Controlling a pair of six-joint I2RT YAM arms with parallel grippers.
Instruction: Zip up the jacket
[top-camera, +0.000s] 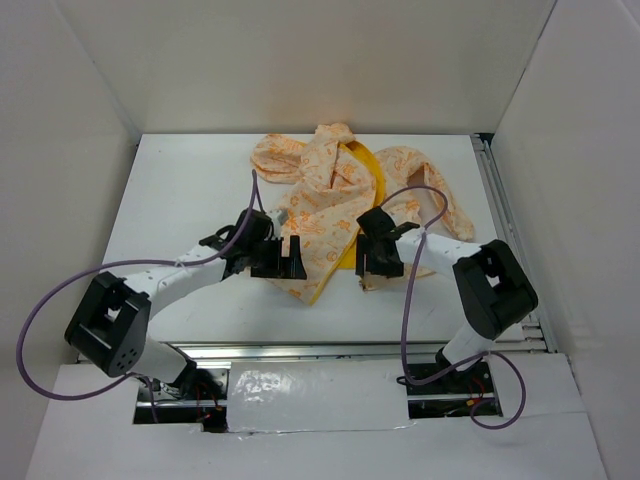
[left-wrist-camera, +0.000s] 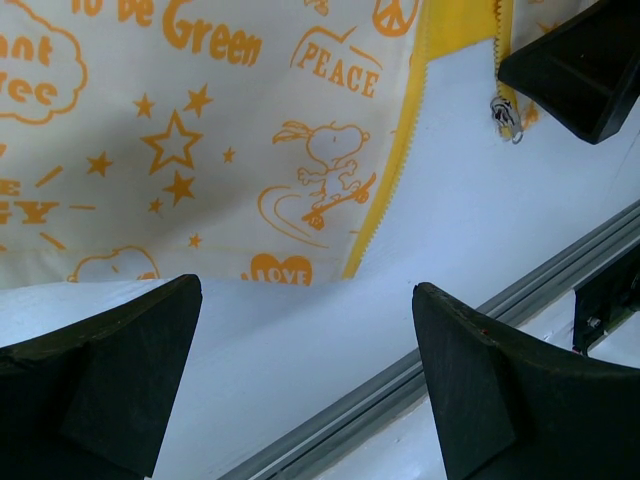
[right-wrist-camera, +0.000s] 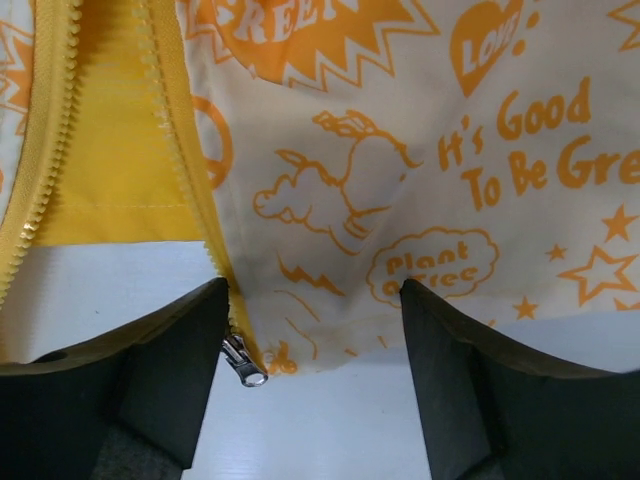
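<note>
The jacket (top-camera: 330, 195) lies open on the white table, cream with orange print and yellow lining. My left gripper (top-camera: 288, 262) is open at the hem of its left front panel; in the left wrist view the gripper (left-wrist-camera: 305, 290) holds nothing, and the printed panel (left-wrist-camera: 200, 150) with its yellow zipper edge (left-wrist-camera: 385, 200) lies just beyond. My right gripper (top-camera: 372, 268) is open at the right panel's hem. In the right wrist view the gripper (right-wrist-camera: 312, 288) straddles the hem (right-wrist-camera: 330, 310), with the silver zipper slider (right-wrist-camera: 243, 360) beside its left finger (right-wrist-camera: 170, 370), not gripped.
A grey metal rail (top-camera: 350, 350) runs along the table's near edge, also in the left wrist view (left-wrist-camera: 400, 390). Another rail (top-camera: 500, 230) lines the right side. White walls enclose the table. Purple cables (top-camera: 60, 290) loop off both arms.
</note>
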